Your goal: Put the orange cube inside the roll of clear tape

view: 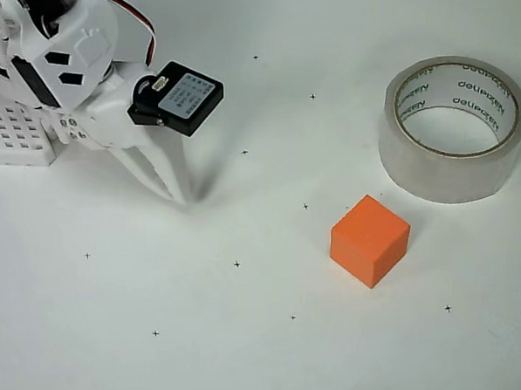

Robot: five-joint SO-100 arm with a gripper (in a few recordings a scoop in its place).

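The orange cube (369, 240) sits on the white table right of centre, free of any contact. Just up and to its right lies the roll of clear tape (454, 129), flat on its side with its hole facing up and nothing inside; dark lettering runs round its pale core. My white gripper (178, 196) points down at the table well to the left of the cube, its two fingers drawn together to a tip with nothing between them.
The white perforated robot base (13, 134) with a small orange piece stands at the left edge. The arm's body and a black motor (178, 98) fill the upper left. Small black cross marks dot the white table (250, 335).
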